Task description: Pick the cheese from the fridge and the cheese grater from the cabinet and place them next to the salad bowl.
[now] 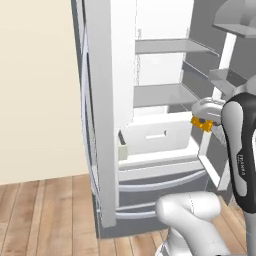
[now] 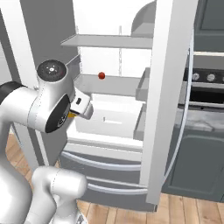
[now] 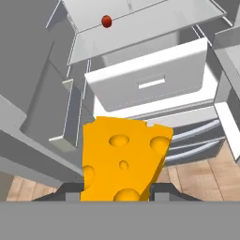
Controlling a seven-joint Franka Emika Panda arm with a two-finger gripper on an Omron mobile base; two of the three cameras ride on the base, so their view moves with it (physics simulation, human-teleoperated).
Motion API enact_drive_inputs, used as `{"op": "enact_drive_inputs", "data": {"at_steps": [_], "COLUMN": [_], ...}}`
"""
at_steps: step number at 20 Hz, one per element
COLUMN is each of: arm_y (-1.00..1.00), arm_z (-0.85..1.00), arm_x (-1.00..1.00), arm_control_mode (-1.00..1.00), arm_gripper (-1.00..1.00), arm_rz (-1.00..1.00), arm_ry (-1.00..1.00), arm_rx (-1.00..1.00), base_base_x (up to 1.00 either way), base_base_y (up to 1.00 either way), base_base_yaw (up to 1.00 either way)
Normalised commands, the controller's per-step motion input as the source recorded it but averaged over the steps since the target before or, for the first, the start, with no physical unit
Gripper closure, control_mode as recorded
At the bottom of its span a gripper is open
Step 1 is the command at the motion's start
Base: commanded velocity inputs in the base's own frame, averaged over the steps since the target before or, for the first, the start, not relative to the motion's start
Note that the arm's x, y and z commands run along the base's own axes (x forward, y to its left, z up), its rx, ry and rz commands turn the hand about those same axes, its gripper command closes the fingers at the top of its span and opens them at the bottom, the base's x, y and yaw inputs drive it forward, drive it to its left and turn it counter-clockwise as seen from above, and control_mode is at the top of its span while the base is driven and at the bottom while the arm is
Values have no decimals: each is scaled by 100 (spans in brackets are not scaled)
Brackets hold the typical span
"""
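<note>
The cheese (image 3: 123, 157), a yellow-orange wedge with holes, sits between my fingertips (image 3: 161, 190) in the hand view. My gripper (image 1: 202, 123) is shut on the cheese (image 1: 203, 125) and hangs in front of the open fridge (image 1: 107, 100), level with its white drawer (image 1: 157, 133). From the right base view my forearm covers most of the hand, and a sliver of the cheese (image 2: 71, 115) shows beside it. The cheese grater and the salad bowl are out of view.
A small red ball (image 2: 101, 75) lies on a fridge shelf (image 2: 109, 85). The fridge doors stand open on both sides, the right door (image 2: 164, 100) close to a stove (image 2: 205, 78) and a dark lower cupboard (image 2: 197, 162). Wooden floor (image 1: 45, 215) lies below.
</note>
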Motion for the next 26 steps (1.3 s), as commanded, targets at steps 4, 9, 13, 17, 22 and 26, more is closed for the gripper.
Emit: {"op": "enact_drive_inputs", "data": {"at_steps": [4, 9, 13, 17, 22, 26], "arm_y": [0, 0, 0, 0, 0, 0], "arm_z": [0, 0, 0, 0, 0, 0], "arm_x": [0, 0, 0, 0, 0, 0], "arm_control_mode": [100, 100, 100, 100, 100, 100], "arm_gripper": [100, 100, 100, 100, 100, 100], "arm_rz": [0, 0, 0, 0, 0, 0], "arm_ry": [0, 0, 0, 0, 0, 0], "arm_rx": [0, 0, 0, 0, 0, 0], "base_base_x": [-68, -66, -60, -42, -21, -17], "base_base_y": [0, 5, 18, 29, 34, 29], "base_base_yaw": [0, -1, -11, -23, -47, -62]}}
